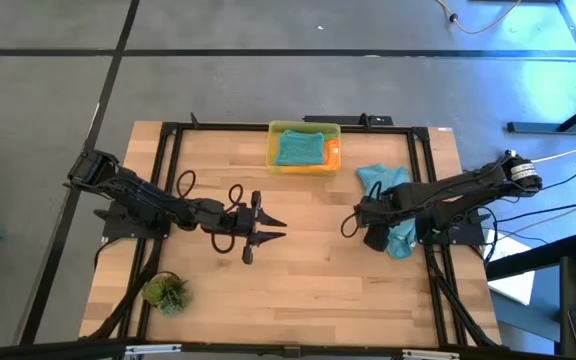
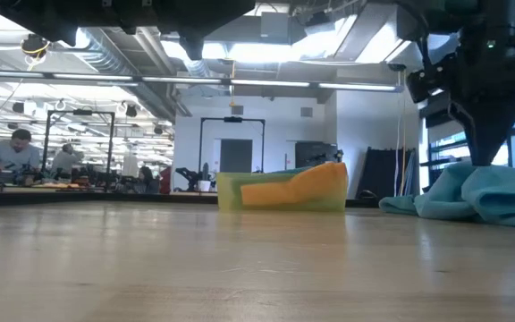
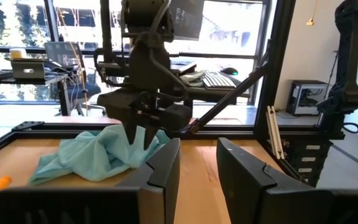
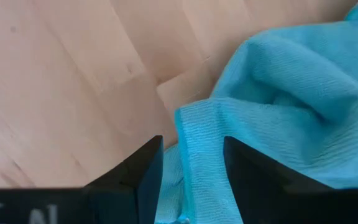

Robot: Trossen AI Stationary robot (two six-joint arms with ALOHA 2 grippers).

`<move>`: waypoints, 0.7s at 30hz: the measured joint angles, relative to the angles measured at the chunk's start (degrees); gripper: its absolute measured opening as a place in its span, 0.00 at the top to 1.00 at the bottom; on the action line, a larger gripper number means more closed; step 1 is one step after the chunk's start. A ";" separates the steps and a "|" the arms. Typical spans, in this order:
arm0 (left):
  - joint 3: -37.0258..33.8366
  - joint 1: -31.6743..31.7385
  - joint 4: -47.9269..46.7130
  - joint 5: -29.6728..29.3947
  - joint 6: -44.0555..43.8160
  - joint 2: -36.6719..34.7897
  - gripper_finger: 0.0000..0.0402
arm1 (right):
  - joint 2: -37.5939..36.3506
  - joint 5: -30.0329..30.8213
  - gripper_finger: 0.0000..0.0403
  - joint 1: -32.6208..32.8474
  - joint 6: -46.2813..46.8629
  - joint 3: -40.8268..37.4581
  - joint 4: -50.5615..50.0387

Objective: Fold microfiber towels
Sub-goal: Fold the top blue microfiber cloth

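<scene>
Right fingers (image 4: 185,174) are above the teal towel's (image 4: 278,106) edge, parted; left fingers (image 3: 197,180) parted, empty.

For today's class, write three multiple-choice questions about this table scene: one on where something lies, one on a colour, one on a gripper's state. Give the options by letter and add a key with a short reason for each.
1. Where is the yellow bin?
A. At the table's far edge, near the middle
B. Beside the plant tuft
C. Under the left arm

2. What colour is the loose towel on the table by the right gripper?
A. Orange
B. Teal-blue
C. Green

3. How does the right gripper stand at the towel?
A. Shut and empty, far from it
B. Fingers apart and empty, above the towel
C. Holding the bin

Key:
1 A, the high view shows the bin against the far rail, centred.
2 B, the crumpled cloth is teal-blue in the right wrist view.
3 B, the right wrist view shows the cloth's edge running below the two parted dark fingers.
</scene>
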 joint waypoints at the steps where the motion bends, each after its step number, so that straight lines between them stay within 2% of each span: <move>1: 0.00 0.00 -0.14 -0.01 0.01 0.00 0.76 | 0.38 -0.03 0.58 0.48 0.35 0.00 -0.01; 10: 0.00 0.00 -0.93 -0.02 -1.16 0.00 0.76 | 4.07 -0.85 0.58 2.14 2.77 -0.03 0.37; 21: 0.00 0.00 -2.74 -1.34 -1.50 0.02 0.76 | 4.93 -0.79 0.58 1.84 -0.07 -0.05 2.71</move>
